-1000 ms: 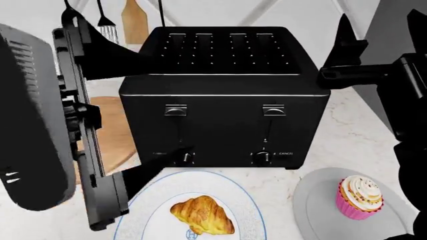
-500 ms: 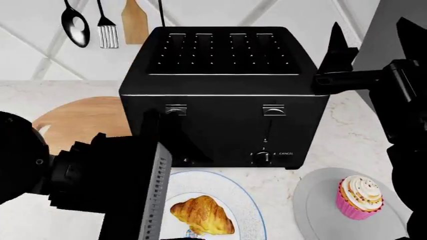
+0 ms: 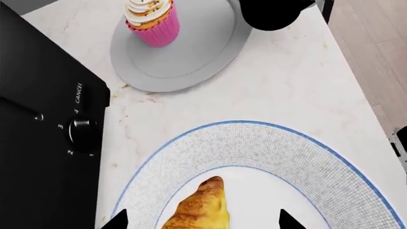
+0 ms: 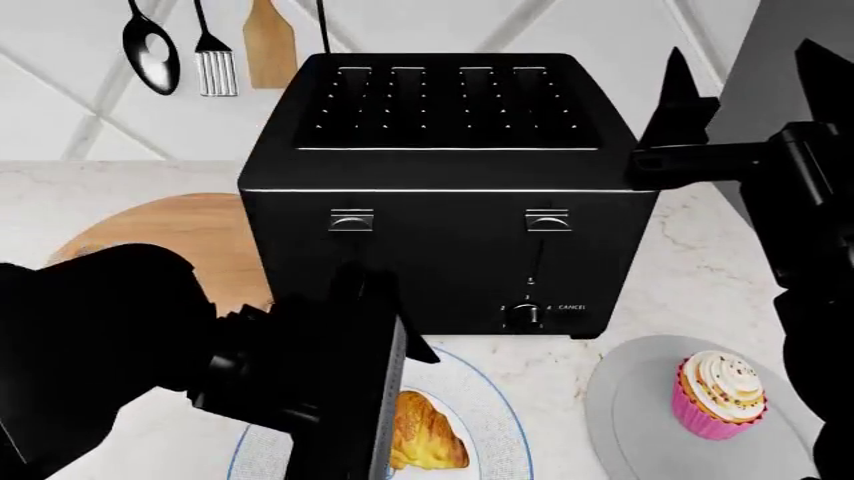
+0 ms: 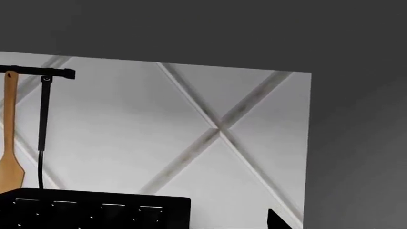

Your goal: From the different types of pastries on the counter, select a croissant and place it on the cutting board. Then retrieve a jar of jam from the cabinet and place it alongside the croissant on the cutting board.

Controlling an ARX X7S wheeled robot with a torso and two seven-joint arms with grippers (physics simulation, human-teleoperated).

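Above the blue-rimmed plate [image 3: 356,176] the left tool [image 3: 199,220] hangs with its jaws spread, two dark fingertips [image 3: 119,220] straddling the croissant [image 3: 200,210], which lies on that plate just below and between them, not yet touched. The reach for the croissant looks to be the step in hand; next it needs a short descent and a closing. The cutting board [image 4: 174,245] lies beside the toaster [image 4: 447,190] on the worktop [image 3: 286,90]. The right tool [image 4: 701,130] is raised by the toaster, its state unclear.
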